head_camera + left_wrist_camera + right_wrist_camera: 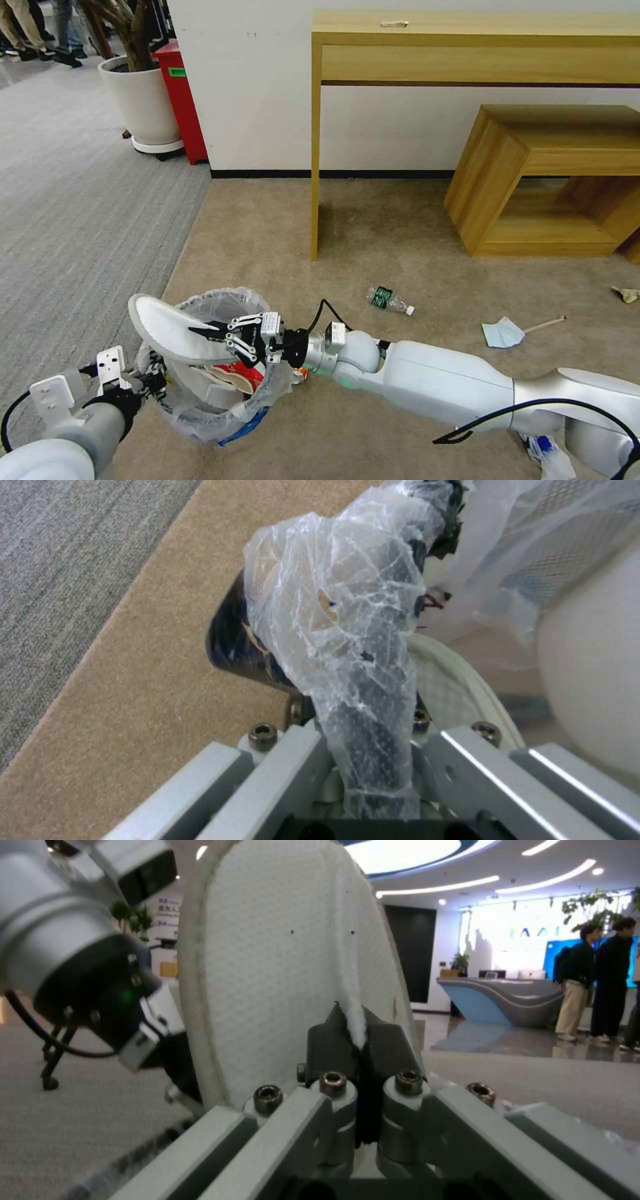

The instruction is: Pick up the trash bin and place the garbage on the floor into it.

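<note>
Nearest, left tool (155,381) clamped on the bagged rim of the trash bin (200,420), bin held just above the floor (400,253). Over the bin's mouth, right tool (215,335) pinching the strap edge of a white slipper (167,327), fingers pressed together on it; slipper's long axis tilted steeply upward, running leftward past the rim. Below it in the bin, a second slipper and red packets (241,373). Farther out on the carpet, green-label bottle (387,299) on its side, cap toward the right; then blue mask (503,333) with wooden stick (545,325) beside.
</note>
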{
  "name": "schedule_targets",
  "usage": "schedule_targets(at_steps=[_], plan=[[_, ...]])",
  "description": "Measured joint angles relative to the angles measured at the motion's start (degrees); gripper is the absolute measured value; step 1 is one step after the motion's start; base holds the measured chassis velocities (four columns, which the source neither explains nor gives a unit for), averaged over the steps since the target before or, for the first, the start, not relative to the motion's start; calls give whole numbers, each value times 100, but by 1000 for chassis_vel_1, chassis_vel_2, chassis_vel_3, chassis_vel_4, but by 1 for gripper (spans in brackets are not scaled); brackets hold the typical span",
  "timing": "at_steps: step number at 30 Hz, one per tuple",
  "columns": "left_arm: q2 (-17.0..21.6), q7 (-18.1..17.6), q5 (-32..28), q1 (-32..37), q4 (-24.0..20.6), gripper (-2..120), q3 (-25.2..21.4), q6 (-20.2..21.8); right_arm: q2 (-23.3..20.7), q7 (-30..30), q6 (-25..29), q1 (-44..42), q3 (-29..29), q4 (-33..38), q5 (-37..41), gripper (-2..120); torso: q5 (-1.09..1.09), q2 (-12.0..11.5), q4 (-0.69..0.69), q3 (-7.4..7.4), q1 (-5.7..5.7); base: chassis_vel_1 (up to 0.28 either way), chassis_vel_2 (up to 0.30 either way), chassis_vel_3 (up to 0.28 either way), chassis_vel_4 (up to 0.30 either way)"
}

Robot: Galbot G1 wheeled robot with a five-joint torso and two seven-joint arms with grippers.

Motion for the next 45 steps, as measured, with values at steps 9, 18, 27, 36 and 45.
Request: schedule_targets(at_steps=[9, 18, 27, 36, 45], plan=[[71, -63, -132, -38, -28, 0, -82, 2, -86, -92, 30, -105, 75, -174, -92, 0, 0, 0, 0, 0, 0, 0, 0, 0, 0], [101, -91, -189, -115, 73, 0, -106, 0, -187, -167, -10, -78, 142, -75, -82, 29, 0, 0, 0, 0, 0, 0, 0, 0, 0], [89, -95, -186, -127, 126, 0, -104, -1, -199, -162, -62, -61, 163, 59, -54, 63, 0, 0, 0, 0, 0, 0, 0, 0, 0], [80, -95, -169, -121, 170, 0, -96, -1, -220, -14, -100, -77, 299, 248, -45, 96, 0, 0, 0, 0, 0, 0, 0, 0, 0], [107, -93, -158, -124, 263, 0, -177, -1, -587, 403, -327, 58, 858, 443, -29, 100, 0, 0, 0, 0, 0, 0, 0, 0, 0]])
